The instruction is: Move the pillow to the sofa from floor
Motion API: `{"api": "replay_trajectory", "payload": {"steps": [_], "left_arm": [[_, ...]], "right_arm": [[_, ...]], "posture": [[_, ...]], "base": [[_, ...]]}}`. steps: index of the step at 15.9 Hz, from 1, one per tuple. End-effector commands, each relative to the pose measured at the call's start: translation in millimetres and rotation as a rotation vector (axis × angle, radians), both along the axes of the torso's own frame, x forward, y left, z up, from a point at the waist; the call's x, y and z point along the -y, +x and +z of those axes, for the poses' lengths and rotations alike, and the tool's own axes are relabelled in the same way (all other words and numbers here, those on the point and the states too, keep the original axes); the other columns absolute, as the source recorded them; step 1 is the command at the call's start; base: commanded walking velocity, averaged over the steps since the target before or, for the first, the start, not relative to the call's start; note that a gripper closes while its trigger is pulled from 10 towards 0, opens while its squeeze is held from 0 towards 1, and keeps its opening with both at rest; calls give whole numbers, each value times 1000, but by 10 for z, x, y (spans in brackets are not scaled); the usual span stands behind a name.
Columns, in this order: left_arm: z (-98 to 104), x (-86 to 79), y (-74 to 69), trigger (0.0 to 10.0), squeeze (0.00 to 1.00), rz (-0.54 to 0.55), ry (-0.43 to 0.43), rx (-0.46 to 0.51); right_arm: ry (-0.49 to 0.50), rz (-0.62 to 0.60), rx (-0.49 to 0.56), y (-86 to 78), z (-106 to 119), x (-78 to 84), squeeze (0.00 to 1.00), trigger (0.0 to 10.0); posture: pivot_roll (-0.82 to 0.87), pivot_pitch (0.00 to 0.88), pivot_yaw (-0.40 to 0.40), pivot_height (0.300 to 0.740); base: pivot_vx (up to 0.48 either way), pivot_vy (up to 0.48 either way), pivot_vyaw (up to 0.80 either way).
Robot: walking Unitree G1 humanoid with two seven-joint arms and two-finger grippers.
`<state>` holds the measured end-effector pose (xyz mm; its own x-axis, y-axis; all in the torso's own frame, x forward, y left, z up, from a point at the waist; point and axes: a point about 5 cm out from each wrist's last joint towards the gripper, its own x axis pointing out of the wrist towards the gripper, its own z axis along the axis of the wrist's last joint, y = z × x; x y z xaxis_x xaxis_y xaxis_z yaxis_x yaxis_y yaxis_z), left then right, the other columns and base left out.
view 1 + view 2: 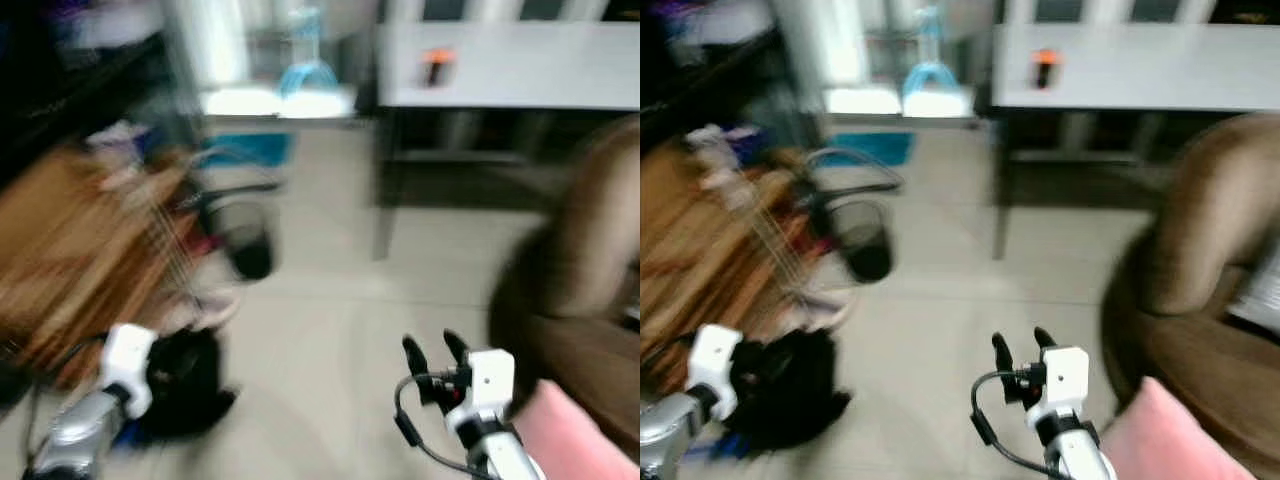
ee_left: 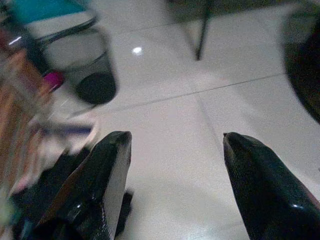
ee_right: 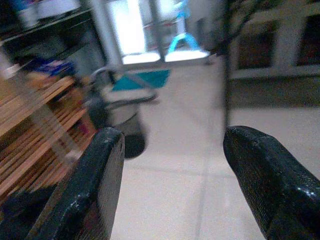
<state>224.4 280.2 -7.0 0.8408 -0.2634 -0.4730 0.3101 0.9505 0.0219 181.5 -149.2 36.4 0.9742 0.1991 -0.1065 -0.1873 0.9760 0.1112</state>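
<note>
The views are blurred by motion. A pink pillow (image 1: pixel 578 432) shows at the bottom right, beside my right forearm and in front of the brown sofa (image 1: pixel 585 290). What it rests on cannot be made out. My right gripper (image 1: pixel 435 348) is raised over the pale tiled floor, left of the sofa, open with nothing between its fingers (image 3: pixel 100 165). My left gripper (image 2: pixel 175 142) is low at the left above the floor, open and empty. Its white wrist (image 1: pixel 127 362) sits by a black bundle.
A wooden slatted piece (image 1: pixel 80 250) leans at the left, with a black bundle (image 1: pixel 185 385) on the floor beside it. A dark wire bin (image 1: pixel 245 235) stands further back. A white table (image 1: pixel 510 70) with an orange object (image 1: pixel 436 66) spans the back right.
</note>
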Motion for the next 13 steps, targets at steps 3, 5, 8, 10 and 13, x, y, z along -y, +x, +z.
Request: {"api": "replay_trajectory", "payload": {"steps": [3, 5, 8, 10, 13], "left_arm": [[38, 39, 120, 10000, 0, -28, 53, 0], [14, 309, 205, 10000, 0, -80, -4, 40], [115, 1116, 521, 10000, 0, -278, -13, 163], [493, 2157, 827, 10000, 0, -348, -72, 336], [771, 2143, 1048, 10000, 0, -411, 7, 419]], "right_arm": [[8, -44, -27, 33, 56, 6, 0, 10000], [7, -35, -22, 104, 170, -86, 0, 10000], [-28, -1, 8, 494, 205, -403, 0, 10000], [-58, -19, -38, 720, -51, -159, 0, 10000], [-133, 51, -31, 983, -65, -274, 0, 10000]], "posture": [[-46, 0, 105, 740], [-35, 1, 100, 740], [-33, 0, 81, 740], [-37, 0, 88, 740], [-8, 0, 78, 740]], "base": [[0, 0, -535], [0, 0, -547], [0, 0, -550], [0, 0, -525], [0, 0, -527]]}}
